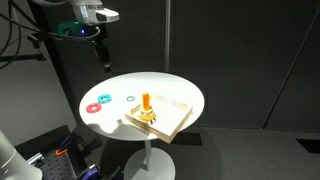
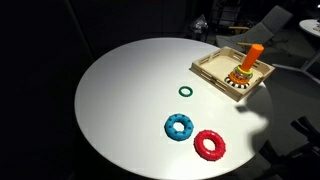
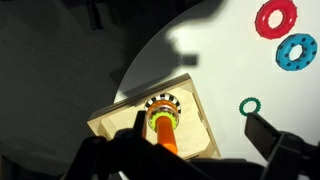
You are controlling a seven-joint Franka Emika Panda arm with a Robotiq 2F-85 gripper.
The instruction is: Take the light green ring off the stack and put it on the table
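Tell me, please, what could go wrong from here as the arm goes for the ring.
The rings hug the foot of the peg, so the open pincer may knock the peg or lift the wrong ring. The board sits near the table edge; a shove could slide it off.

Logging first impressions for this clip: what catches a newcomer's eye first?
The bright orange peg on its wooden board stands out at the edge of the white table. Next, the red ring and blue ring lie side by side, a small green ring between them and the board. The claw hangs above.
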